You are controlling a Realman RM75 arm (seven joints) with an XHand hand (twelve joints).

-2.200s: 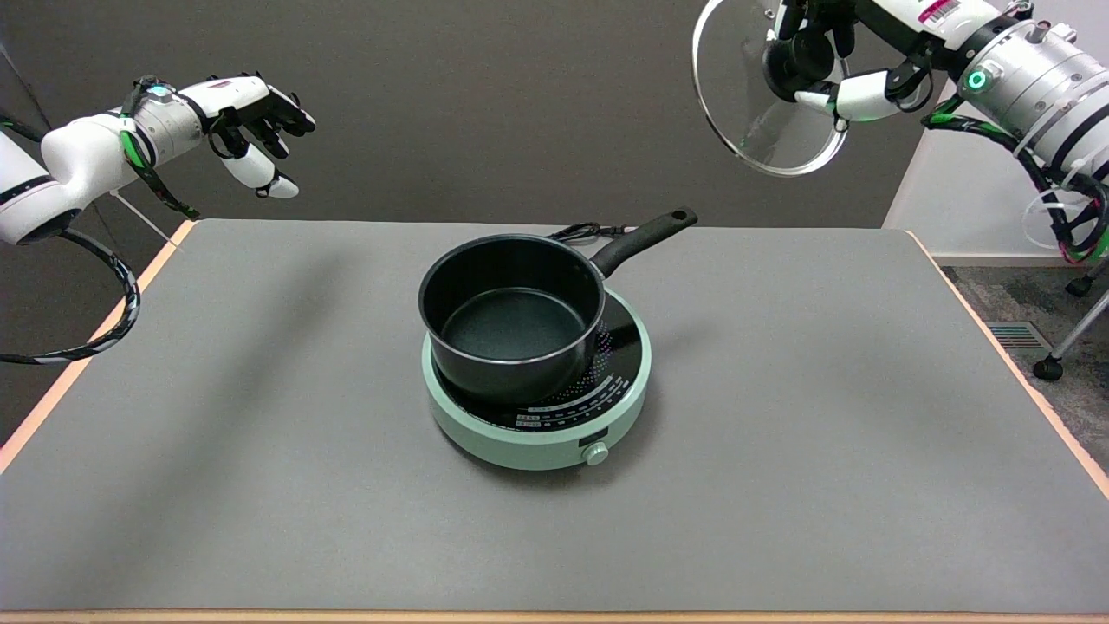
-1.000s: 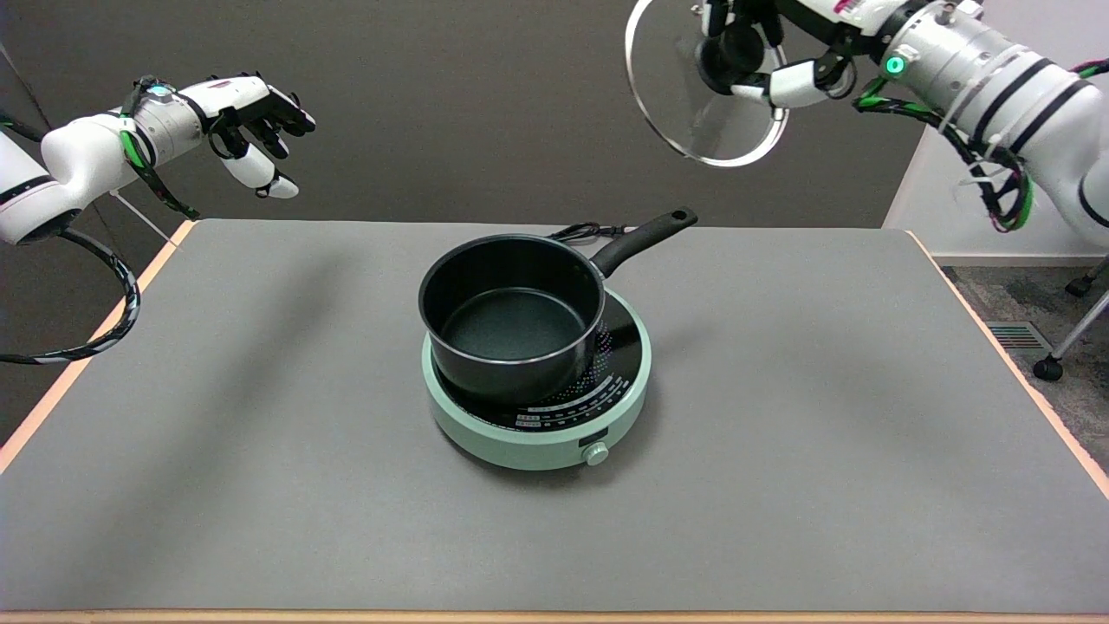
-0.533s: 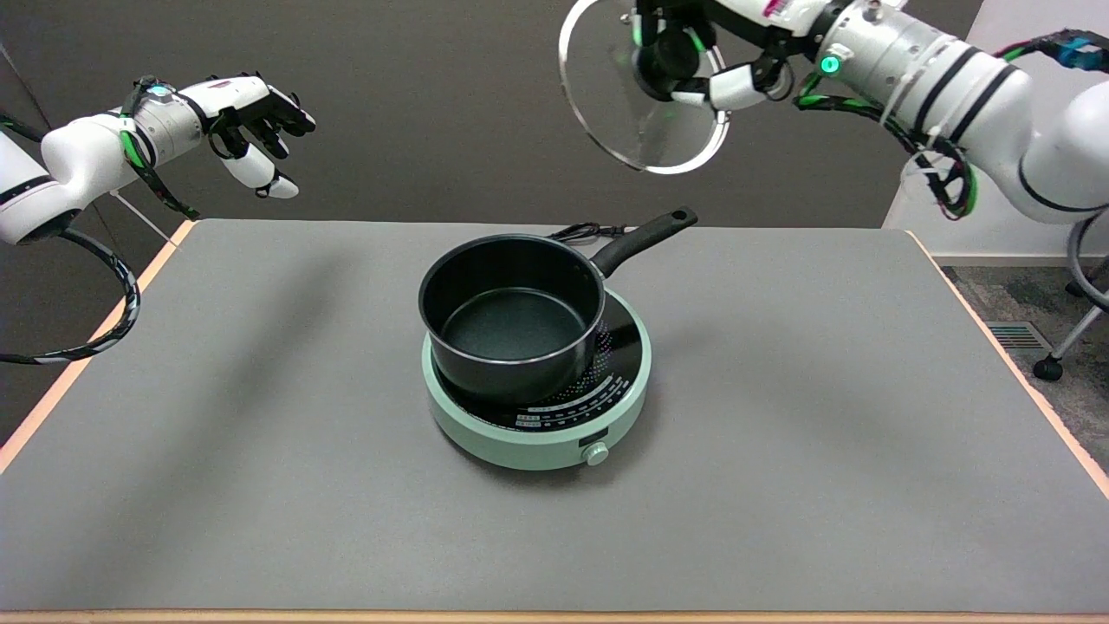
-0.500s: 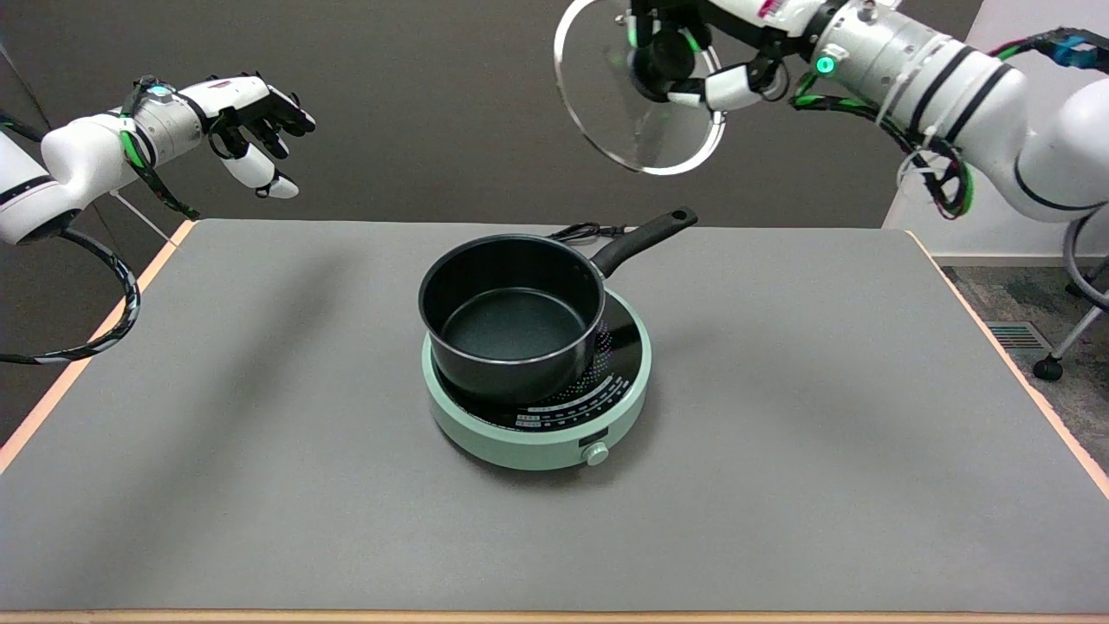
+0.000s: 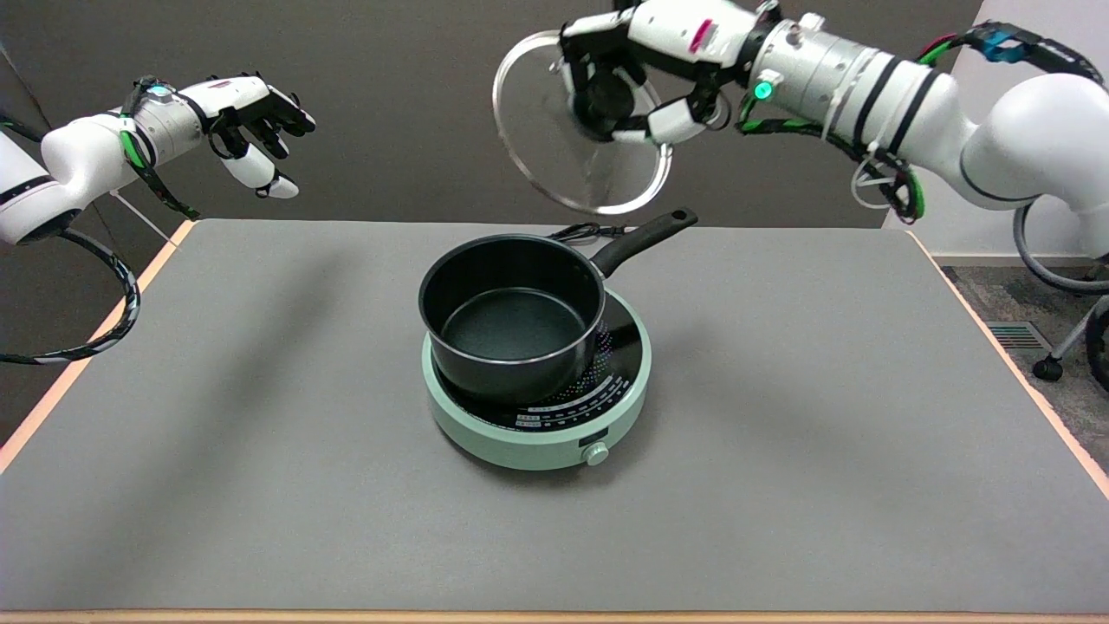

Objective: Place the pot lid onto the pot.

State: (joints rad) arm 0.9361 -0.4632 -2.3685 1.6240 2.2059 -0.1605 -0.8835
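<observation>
the green cooker [image 5: 537, 416] sits on the grey table [image 5: 260, 485], its knob on the near side. on the cooker stands the black pot [image 5: 511, 316], open and bare inside, handle pointing away to the right. above and just behind the pot hangs the lid [image 5: 554, 156], clear glass with a metal rim, tilted steeply. the right hand [image 5: 637, 82] has its fingers wrapped round the lid's black knob.

the hand [image 5: 637, 82] hides the lid's knob [image 5: 604, 106]; the stove's printed labels [image 5: 563, 409] seem unreadably small.
</observation>
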